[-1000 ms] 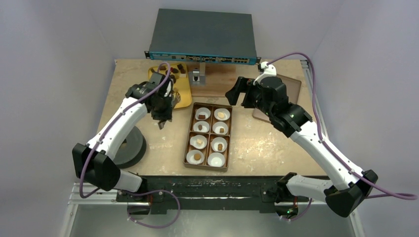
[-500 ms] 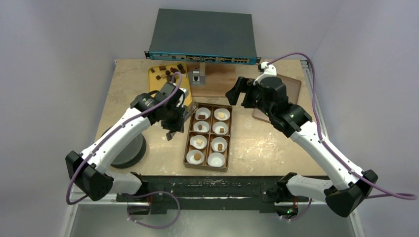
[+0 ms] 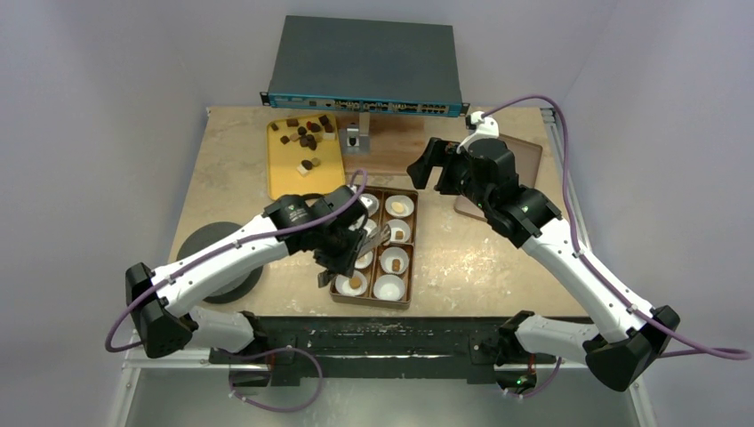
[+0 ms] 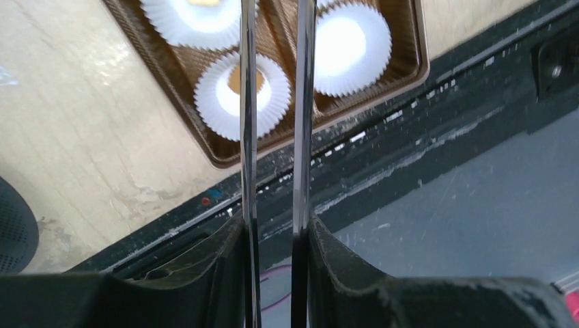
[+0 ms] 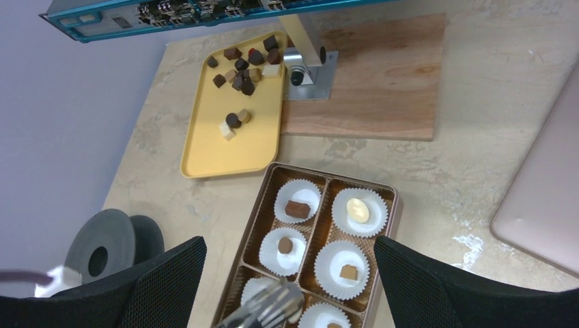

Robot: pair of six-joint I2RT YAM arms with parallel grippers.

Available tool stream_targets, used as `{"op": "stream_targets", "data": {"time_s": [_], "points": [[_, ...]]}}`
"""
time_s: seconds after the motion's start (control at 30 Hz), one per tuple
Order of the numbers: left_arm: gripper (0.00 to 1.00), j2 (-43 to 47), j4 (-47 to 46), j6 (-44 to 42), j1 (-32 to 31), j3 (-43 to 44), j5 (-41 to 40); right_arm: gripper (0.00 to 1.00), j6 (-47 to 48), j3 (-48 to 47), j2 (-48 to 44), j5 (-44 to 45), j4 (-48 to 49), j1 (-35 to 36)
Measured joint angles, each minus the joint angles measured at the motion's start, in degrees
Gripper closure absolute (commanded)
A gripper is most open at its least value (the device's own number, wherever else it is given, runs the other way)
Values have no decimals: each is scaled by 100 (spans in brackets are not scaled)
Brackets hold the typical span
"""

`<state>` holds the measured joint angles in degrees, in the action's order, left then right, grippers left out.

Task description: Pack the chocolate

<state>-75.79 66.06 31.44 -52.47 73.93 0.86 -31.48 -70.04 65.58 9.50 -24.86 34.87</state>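
Loose chocolate pieces (image 3: 307, 135) lie on a yellow tray (image 3: 289, 175), also in the right wrist view (image 5: 242, 72). The brown box (image 3: 414, 253) holds white paper cups, most with one piece each. The near right cup (image 3: 389, 287) is empty. My left gripper (image 3: 373, 238) hovers over the box's near half. The long arms of the metal tongs it holds stand a narrow gap apart, with the tips cut off in the left wrist view and blurred in the right wrist view (image 5: 273, 307). I see no piece between them. My right gripper (image 3: 427, 169) is wide open and empty, high above the box's far end.
A network switch (image 3: 364, 62) stands at the back, with a wooden board (image 3: 396, 153) and a small metal stand (image 3: 354, 138) in front of it. A flat lid (image 3: 526, 160) lies at the right under my right arm. A grey spool (image 3: 209, 262) sits near left.
My left arm has swung from the yellow tray to the right and toward me, and now reaches over the box. My right arm has not moved.
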Motion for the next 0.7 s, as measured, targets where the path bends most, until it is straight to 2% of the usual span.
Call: {"op": "stream_targets", "data": {"time_s": [0.3,0.7], "points": [[78,46,96,216,-885,-282,205,11,-7,0,2,26,-2,0],[77,129,118,404,-1300,-638,391,11,-68,0,2,44,-2,0]]}}
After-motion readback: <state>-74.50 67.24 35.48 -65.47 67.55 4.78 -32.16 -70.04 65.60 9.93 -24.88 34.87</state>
